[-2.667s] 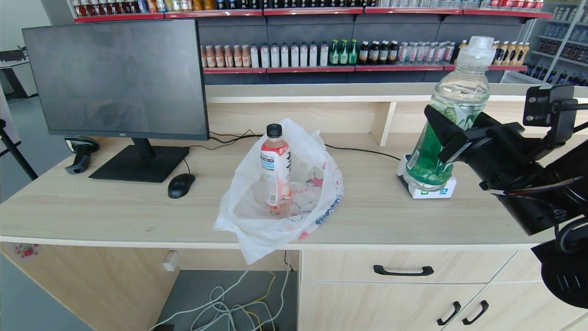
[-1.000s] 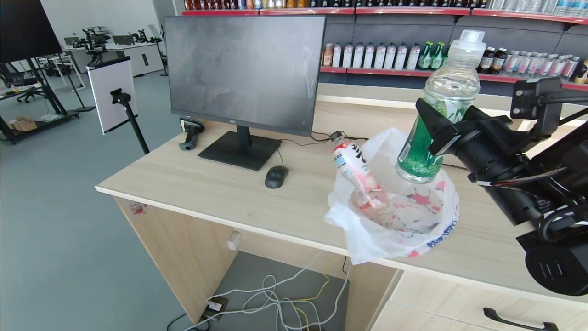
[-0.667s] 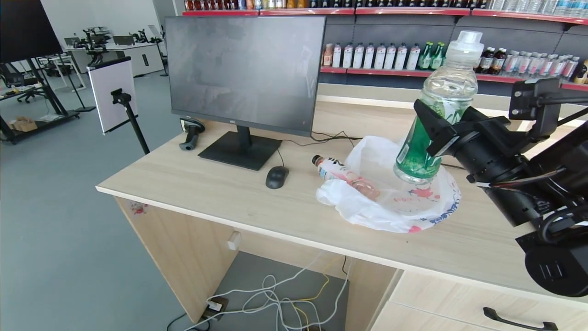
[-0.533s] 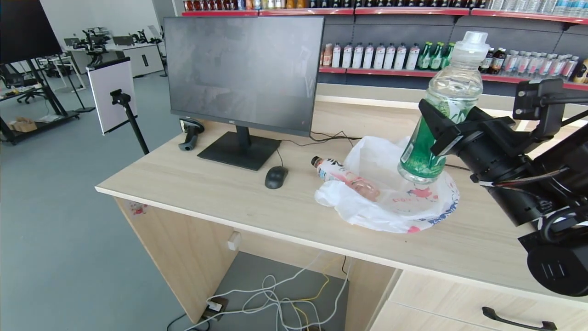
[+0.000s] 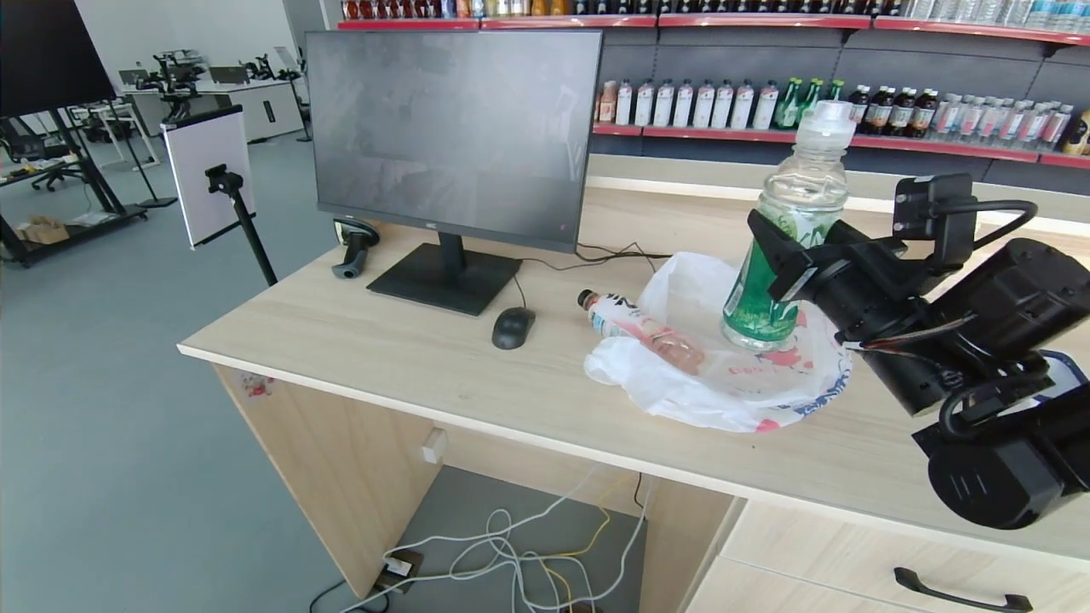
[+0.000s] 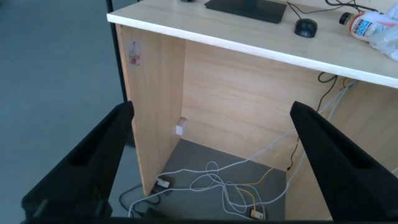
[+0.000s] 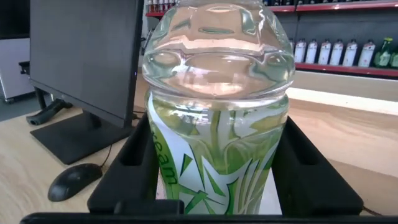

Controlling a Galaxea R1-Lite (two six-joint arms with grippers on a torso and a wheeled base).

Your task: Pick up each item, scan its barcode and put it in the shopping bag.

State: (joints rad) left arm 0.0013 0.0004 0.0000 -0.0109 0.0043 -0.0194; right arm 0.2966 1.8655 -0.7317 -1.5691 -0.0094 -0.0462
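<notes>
Clamping the water bottle (image 5: 756,300) upright at its green label with the right gripper (image 5: 779,255), held it low over the flattened shopping bag (image 5: 766,387), seemingly to stand it beside the lying pink drink bottle (image 5: 639,325), left gripper (image 6: 208,118) spread open down beside the counter (image 5: 426,358).

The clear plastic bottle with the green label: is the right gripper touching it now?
Touching. In the right wrist view the black fingers of the right gripper press against both sides of the clear plastic bottle with the green label, with no gap.
</notes>
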